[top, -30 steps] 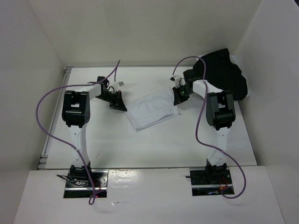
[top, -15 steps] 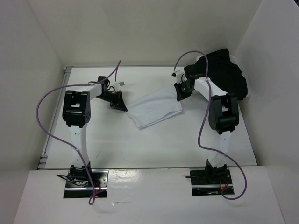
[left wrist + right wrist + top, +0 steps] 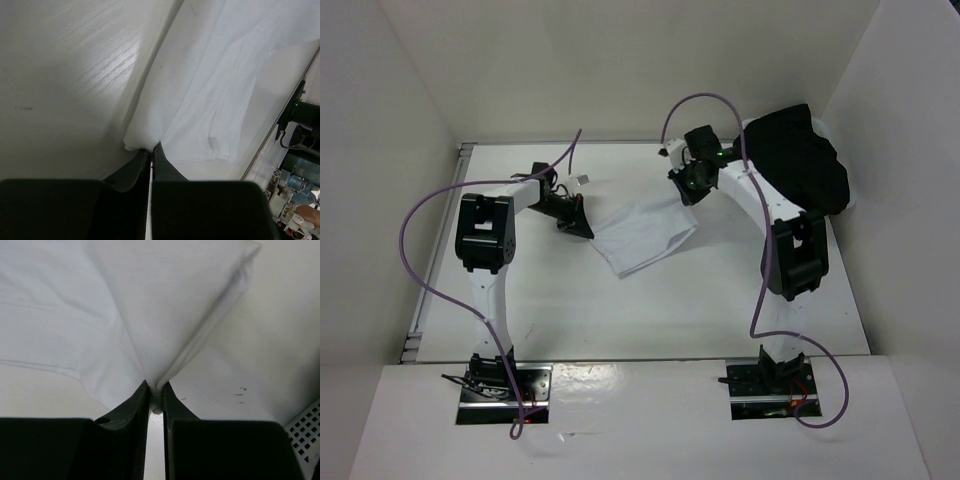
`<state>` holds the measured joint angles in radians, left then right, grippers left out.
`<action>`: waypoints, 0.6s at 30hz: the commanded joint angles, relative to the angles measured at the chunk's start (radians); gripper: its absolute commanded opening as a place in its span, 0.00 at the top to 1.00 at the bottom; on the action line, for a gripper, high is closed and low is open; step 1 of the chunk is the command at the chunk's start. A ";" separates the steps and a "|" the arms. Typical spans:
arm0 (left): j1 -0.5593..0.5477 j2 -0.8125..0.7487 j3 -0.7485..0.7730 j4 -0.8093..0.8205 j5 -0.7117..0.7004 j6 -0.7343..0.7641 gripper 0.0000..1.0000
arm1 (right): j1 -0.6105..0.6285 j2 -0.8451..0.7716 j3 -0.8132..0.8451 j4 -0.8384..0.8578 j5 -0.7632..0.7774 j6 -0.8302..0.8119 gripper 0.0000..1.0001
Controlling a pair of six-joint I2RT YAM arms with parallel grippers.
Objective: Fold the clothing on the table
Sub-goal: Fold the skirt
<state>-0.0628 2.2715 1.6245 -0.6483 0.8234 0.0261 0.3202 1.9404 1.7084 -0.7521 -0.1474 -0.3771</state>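
Moved: the right gripper point(image 3: 684, 190) stands higher and farther back than a second ago and has drawn the right edge of the clothing point(image 3: 642, 238) up with it. The left gripper point(image 3: 584, 230) has not shifted.
Left grip: jaws pressed together on the garment's left corner, low at the table point(image 3: 620, 320).
Right grip: jaws nipped on a bunched fold that tents upward.
Clothing position: mid-table between the arms, left part lying flat, right edge lifted.
Risk, slip: each pinch takes only a little thin cloth, so a hard pull across could draw it out.
Risk, skew: the cloth is gathered at a single point, so the fold may land crooked or creased.
Risk, drag: if the left pinch gives, the whole piece probably skids instead of folding.
Count: one white garment, one black garment point(image 3: 802, 165), two arms, two purple cables point(image 3: 420, 250).
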 commanded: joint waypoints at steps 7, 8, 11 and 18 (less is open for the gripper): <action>0.009 0.006 -0.023 -0.013 -0.089 0.049 1.00 | 0.123 0.017 0.108 -0.067 0.086 -0.032 1.00; 0.009 -0.003 -0.023 -0.013 -0.089 0.049 1.00 | 0.134 0.029 0.128 -0.078 0.086 -0.032 1.00; 0.009 -0.003 -0.023 -0.013 -0.089 0.049 1.00 | 0.154 0.048 0.157 -0.104 0.077 -0.032 1.00; 0.009 0.006 -0.012 -0.013 -0.079 0.040 1.00 | 0.253 0.094 0.177 -0.124 0.045 -0.043 1.00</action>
<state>-0.0612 2.2707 1.6230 -0.6518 0.8227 0.0250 0.5148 2.0029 1.8343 -0.8463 -0.0784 -0.4095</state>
